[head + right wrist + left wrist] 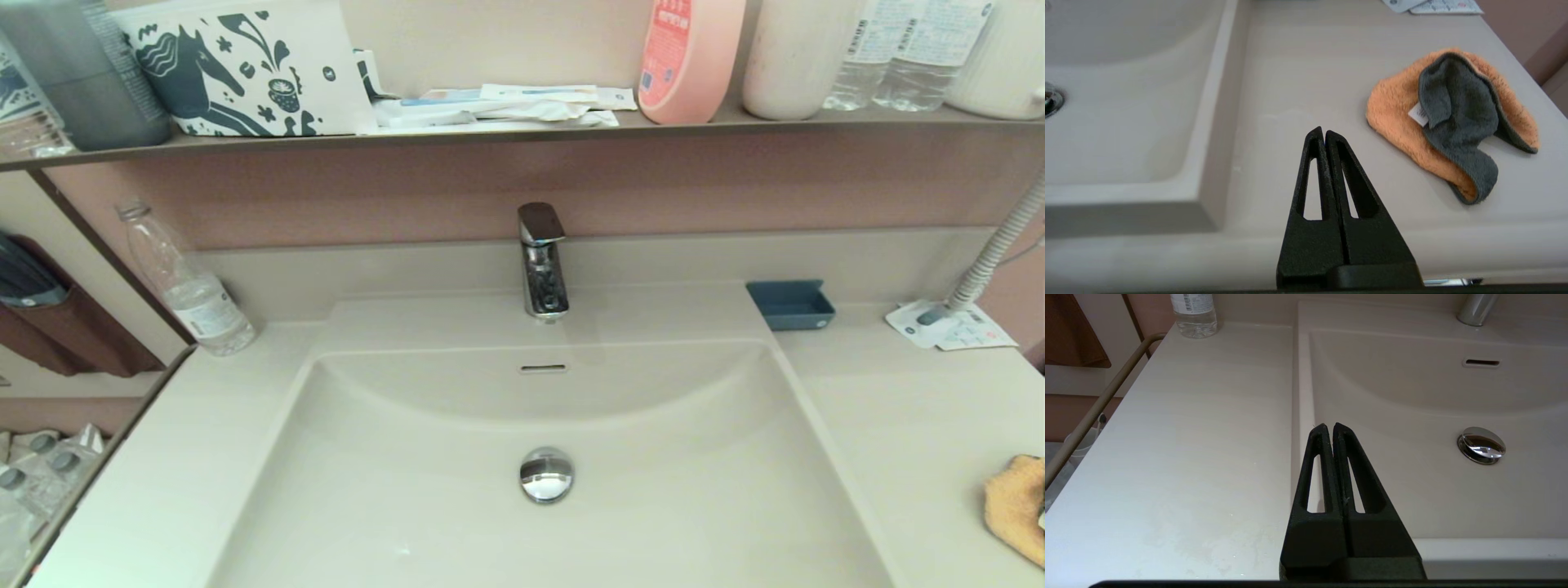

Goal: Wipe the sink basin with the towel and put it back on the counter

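Both our grippers hang with fingers pressed together, grasping nothing. Nearest the towel is our right gripper, just short of it. That towel lies crumpled on the counter, right of the sink basin; our left gripper hovers at the basin's left rim.

Orange-and-grey towel; beige sink basin
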Robot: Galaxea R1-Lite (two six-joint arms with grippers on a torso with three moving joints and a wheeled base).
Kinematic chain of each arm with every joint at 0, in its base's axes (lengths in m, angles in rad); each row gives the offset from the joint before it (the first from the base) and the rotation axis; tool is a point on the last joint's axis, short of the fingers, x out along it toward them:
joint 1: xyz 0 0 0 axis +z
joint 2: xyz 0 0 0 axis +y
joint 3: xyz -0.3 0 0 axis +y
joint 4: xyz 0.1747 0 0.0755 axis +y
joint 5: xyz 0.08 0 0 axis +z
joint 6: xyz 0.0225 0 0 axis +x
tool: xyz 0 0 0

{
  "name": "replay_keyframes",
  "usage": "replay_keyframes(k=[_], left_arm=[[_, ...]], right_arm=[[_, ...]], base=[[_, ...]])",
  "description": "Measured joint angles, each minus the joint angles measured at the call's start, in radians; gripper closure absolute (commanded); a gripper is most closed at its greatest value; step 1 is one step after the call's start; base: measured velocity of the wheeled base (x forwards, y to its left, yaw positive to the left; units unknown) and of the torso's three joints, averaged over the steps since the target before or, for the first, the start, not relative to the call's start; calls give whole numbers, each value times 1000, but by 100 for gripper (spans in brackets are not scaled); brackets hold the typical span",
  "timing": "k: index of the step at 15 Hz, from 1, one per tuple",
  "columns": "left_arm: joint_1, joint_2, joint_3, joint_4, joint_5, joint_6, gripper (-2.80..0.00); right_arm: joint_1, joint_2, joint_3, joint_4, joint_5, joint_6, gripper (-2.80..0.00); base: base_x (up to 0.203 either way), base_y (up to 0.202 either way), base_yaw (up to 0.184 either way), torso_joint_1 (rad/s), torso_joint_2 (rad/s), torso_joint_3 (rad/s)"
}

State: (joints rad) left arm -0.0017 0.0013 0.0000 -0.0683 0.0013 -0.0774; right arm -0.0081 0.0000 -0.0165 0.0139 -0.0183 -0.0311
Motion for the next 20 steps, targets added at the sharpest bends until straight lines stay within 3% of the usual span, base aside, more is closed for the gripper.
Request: replay_keyframes(k=[20], left_arm=[[0,0,0,0,0,0,0]], right_arm=[[3,0,17,-23,-8,80,0]], base=[[0,0,0,0,0,0]])
